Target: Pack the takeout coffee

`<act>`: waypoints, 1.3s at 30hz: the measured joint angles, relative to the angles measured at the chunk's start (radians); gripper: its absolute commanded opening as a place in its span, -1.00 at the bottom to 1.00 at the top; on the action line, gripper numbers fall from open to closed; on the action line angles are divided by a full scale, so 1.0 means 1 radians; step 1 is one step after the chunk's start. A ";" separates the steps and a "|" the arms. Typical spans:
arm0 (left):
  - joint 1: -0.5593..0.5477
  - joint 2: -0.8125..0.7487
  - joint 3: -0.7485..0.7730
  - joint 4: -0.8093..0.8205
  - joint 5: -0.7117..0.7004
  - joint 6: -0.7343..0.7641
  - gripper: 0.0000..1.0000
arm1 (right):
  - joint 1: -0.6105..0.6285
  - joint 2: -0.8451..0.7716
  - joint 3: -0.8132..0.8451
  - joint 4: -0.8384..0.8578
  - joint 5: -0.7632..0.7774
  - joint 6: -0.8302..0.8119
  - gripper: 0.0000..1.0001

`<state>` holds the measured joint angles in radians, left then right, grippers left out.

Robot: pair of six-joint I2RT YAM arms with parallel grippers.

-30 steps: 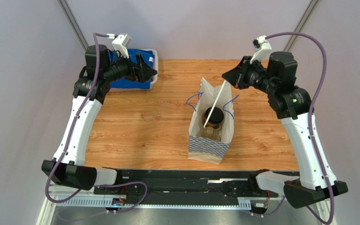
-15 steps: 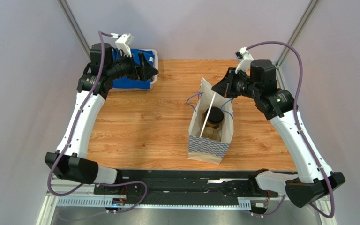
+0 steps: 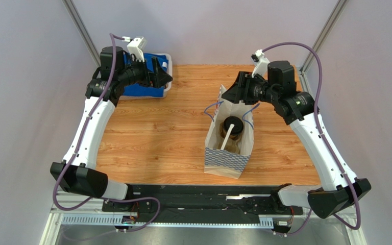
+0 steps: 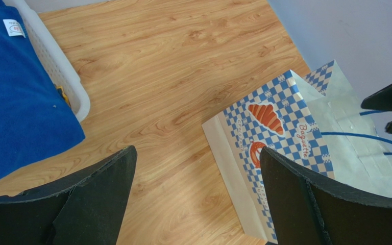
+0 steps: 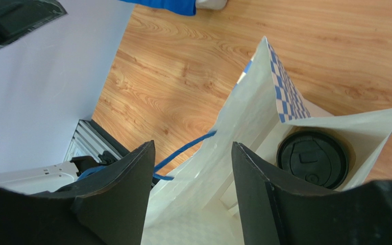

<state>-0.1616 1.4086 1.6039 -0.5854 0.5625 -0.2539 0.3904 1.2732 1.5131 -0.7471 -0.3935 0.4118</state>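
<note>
Sitting in the bag (image 5: 254, 102), the takeout coffee (image 5: 313, 159) lies close below the empty, wide-open right tool (image 5: 193, 144).

Coffee (image 3: 237, 129) in bag (image 3: 227, 161) w/ straw (image 3: 226, 139), mid table (image 3: 157, 132); basket (image 3: 167, 87) at far-left corner.

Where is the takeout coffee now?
In the top view, the takeout coffee stands inside the open paper bag at the table's middle, with the white straw across its black lid.

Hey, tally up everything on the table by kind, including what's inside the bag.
Paper bag: 1
Lidded coffee cup: 1
White straw: 1
White basket: 1
Blue cloth: 1
Total: 5
</note>
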 measured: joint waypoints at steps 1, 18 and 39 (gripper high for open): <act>0.000 0.000 0.000 -0.002 -0.001 0.002 0.98 | 0.000 0.002 0.016 -0.001 0.001 -0.004 0.28; 0.001 0.021 0.188 -0.224 0.002 0.195 0.98 | -0.107 -0.037 0.194 0.061 0.143 -0.194 1.00; 0.060 0.047 -0.339 -0.483 -0.095 0.404 0.98 | -0.440 -0.349 -0.565 -0.005 0.215 -0.435 1.00</act>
<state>-0.1020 1.4559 1.2648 -1.0687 0.4675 0.1501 -0.0494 0.9241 0.9478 -0.7525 -0.1787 -0.0235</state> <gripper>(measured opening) 0.992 0.998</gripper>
